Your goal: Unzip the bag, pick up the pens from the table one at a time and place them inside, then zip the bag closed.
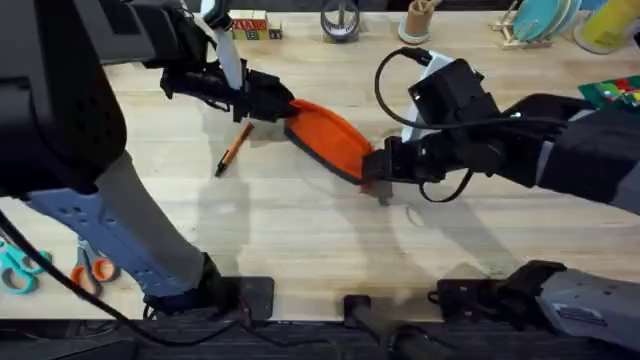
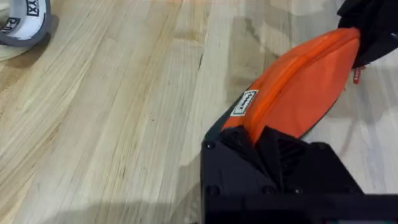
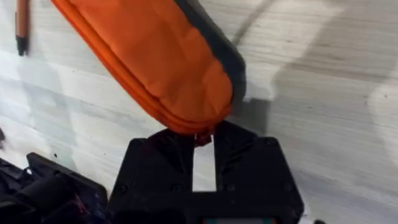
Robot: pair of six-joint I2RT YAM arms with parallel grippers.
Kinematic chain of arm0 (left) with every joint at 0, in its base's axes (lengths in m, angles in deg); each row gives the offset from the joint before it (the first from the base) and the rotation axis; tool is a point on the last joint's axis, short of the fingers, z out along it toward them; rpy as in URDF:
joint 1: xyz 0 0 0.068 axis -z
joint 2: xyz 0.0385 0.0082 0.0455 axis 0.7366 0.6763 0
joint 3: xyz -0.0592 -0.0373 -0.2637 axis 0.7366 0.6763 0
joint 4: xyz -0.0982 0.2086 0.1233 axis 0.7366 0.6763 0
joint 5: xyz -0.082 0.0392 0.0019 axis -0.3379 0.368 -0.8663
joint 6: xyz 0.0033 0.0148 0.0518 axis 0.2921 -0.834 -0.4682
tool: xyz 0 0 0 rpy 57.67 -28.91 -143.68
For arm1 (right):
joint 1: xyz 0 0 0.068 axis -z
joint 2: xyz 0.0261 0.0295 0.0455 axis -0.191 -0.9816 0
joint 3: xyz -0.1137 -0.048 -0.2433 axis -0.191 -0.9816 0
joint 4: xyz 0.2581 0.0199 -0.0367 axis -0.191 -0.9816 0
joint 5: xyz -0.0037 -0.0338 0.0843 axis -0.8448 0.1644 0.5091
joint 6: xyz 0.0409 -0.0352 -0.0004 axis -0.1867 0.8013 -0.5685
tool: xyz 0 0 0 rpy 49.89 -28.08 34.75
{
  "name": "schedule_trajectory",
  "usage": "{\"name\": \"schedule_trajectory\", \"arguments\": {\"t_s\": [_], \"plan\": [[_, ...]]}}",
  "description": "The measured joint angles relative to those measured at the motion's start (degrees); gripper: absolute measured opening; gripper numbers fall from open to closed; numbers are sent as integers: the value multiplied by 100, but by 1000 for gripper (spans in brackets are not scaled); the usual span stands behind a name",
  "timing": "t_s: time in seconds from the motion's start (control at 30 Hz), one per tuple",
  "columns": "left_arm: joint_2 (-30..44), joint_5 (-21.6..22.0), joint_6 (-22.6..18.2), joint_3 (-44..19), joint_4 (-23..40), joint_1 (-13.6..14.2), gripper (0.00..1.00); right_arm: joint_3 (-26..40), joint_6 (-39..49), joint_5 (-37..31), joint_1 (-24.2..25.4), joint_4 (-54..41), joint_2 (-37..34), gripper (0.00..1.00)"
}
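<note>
Left tool (image 2: pixel 264 134) clamps the bag (image 1: pixel 328 137) at its far-left end; right tool (image 3: pixel 203 138) pinches the near-right end by the pull tab; soft, light pouch, likely to sag; pen (image 1: pixel 232 150) waits on the bench (image 1: pixel 300 240).

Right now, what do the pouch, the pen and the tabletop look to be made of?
The bag: soft woven fabric, matte orange with a dark grey underside; it sags between the grippers and carries a small sewn label. Probably nylon or polyester.
The pen: slim orange barrel with a dark tip, likely plastic; too small to be sure.
The table: light wood planks, visible grain and seams, low-sheen finish.
</note>
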Motion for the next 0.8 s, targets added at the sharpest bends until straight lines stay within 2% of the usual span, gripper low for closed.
{"name": "schedule_trajectory", "arguments": {"t_s": [0.13,0.27,0.8], "plan": [[-2,0,0,0,0,0,42,0,-1,39,2,-4,0,144],[-2,0,0,0,0,0,42,0,-2,72,2,-7,0,42],[-2,0,0,0,0,0,42,0,325,104,2,-17,0,33]]}}
